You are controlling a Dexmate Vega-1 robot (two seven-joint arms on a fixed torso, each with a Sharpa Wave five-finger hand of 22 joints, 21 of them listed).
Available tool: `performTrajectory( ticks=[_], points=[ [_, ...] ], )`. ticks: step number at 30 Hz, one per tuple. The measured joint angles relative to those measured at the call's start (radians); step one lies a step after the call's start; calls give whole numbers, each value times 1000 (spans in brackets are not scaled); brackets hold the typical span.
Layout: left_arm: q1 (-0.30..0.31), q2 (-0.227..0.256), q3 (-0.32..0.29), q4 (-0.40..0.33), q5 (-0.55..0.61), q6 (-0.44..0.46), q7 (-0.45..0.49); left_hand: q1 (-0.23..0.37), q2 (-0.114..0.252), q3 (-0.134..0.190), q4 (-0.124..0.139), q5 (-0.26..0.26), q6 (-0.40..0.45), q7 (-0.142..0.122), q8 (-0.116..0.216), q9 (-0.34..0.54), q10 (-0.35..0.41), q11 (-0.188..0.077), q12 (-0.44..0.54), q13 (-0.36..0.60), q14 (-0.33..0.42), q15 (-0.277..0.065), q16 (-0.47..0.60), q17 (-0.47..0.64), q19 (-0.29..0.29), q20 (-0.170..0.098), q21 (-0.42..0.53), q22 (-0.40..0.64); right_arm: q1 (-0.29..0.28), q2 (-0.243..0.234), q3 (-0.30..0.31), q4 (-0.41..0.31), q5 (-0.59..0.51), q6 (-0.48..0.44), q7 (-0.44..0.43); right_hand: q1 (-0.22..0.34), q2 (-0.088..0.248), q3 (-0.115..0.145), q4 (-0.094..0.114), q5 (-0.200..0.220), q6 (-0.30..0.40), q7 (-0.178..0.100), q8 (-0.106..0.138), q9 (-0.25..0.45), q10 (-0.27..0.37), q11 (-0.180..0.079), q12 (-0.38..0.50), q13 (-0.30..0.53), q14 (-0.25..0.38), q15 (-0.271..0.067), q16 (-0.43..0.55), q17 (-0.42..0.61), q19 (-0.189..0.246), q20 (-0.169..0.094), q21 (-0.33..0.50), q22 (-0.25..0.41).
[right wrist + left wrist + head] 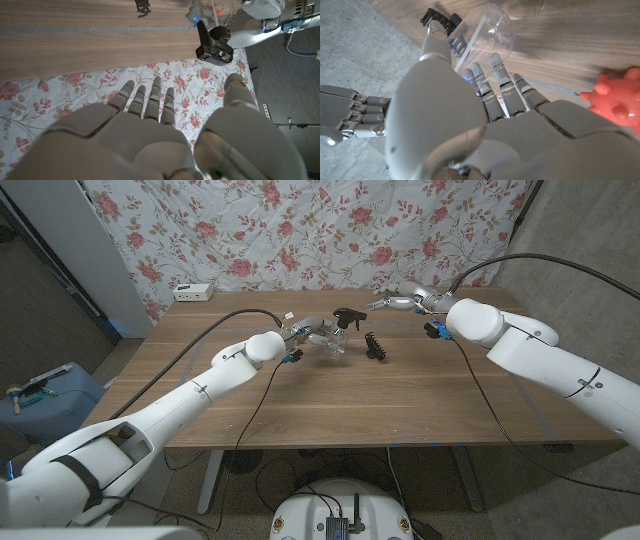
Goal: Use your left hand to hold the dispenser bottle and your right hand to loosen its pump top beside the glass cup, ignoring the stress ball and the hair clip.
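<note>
Step in hand, judged: closing the right hand on the pump while the left steadies the bottle

Left hand wrapped around the clear plastic dispenser bottle, fingers curled over its transparent wall; bottle lifted and tilted in the grasp, black pump top projecting beyond the fingertips toward the right hand. Right hand empty, fingers spread, hovering just beyond the pump, not touching it

- Bring the right hand down so thumb and fingers straddle the black collar, not the nozzle
- Keep the left grasp firm on the bottle body; thin wall likely to flex, so avoid crushing
- Turn only the pump; hold the bottle from rotating with it
- Keep clear of the black toothed hair clip, lying on the wooden table just past the left fingertips

Count: one dispenser bottle, one pump top, one hair clip, one orange spiked stress ball close beside the left wrist. Glass cup: cannot tell apart from the bottle
</note>
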State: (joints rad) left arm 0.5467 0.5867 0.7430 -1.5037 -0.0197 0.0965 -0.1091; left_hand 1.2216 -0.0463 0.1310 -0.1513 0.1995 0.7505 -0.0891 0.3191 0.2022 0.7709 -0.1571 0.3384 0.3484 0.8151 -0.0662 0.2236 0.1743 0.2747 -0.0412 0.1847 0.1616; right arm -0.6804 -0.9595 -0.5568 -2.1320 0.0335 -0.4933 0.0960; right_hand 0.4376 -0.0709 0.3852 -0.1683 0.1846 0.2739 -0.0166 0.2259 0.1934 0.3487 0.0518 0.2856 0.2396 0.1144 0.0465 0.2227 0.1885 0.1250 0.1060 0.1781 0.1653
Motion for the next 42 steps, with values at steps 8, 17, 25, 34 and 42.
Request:
performTrajectory(
  ticks=[8,17,25,34,42],
  points=[
    [-9,-10,5,16,3,-3,-2,0,0,0,0,0,2,1,0,0,6,1,-4,1,2,2,0,3,0,0,0,0,29,16,-36,-4,-43,-38,22,23,2,12,-4,0,25,-11,0,5,18,-7,16,5,12,-2,0,0,0,0,0,0],
    [-16,-17,9,25,4,-7,-5,0,0,3,-3,0,2,1,0,0,7,0,-7,9,2,2,-1,5,0,0,0,0,62,35,-76,-4,-88,-72,44,62,1,29,-4,0,72,-35,19,5,18,-7,16,14,16,2,0,0,0,0,0,0],
    [-21,-24,14,32,5,-7,-8,0,0,3,-3,-4,4,0,1,0,7,0,-11,9,6,5,-4,5,0,0,0,0,83,52,-109,1,-135,-101,63,91,4,40,-7,0,103,-56,28,5,12,-13,16,19,36,3,0,5,0,0,0,0],
    [-21,-26,18,32,5,-8,-11,0,0,3,-3,-4,5,-2,4,0,16,1,-13,10,11,0,-7,4,0,0,0,0,85,62,-121,1,-163,-116,63,139,9,63,-7,5,154,-112,45,9,-10,-20,9,25,41,9,0,5,6,5,0,0],
    [-21,-29,20,32,4,-8,-14,0,0,7,-7,-4,5,-2,4,0,16,1,-8,11,11,0,-10,5,0,0,0,0,88,74,-140,-1,-194,-136,63,171,13,72,0,5,182,-126,53,9,71,-66,39,35,101,-19,14,9,21,1,8,0]
  ],
)
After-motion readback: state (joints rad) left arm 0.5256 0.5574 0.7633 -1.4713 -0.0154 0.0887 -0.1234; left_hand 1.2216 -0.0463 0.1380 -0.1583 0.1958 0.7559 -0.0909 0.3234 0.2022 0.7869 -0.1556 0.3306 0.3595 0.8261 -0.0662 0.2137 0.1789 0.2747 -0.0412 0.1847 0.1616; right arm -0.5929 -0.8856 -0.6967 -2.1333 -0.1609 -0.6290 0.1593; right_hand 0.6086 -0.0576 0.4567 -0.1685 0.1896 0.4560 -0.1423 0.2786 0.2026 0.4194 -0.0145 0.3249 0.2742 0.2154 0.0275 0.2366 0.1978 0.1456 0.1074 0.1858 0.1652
